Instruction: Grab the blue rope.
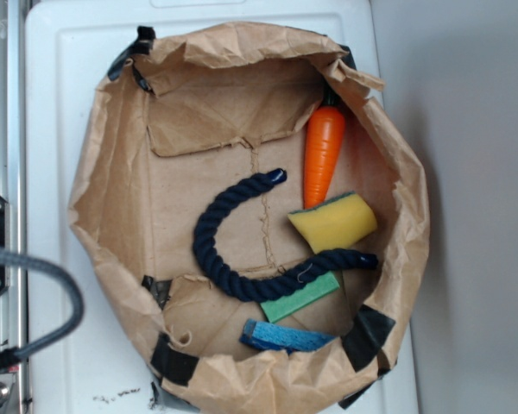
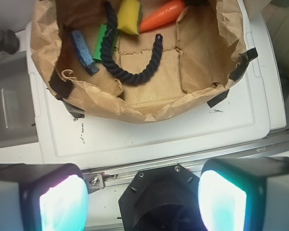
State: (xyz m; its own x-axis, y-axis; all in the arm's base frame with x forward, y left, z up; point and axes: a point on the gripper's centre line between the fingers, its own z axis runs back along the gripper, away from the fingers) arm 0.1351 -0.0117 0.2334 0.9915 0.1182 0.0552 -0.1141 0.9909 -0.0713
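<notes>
Only in the wrist view do we see the gripper, its 2 fingers spread wide and empty, outside the paper bag. In the exterior view, the blue rope curves like a C on the bag floor, its 3 o'clock end passing over the green sponge, with the carrot at 1 o'clock.
</notes>
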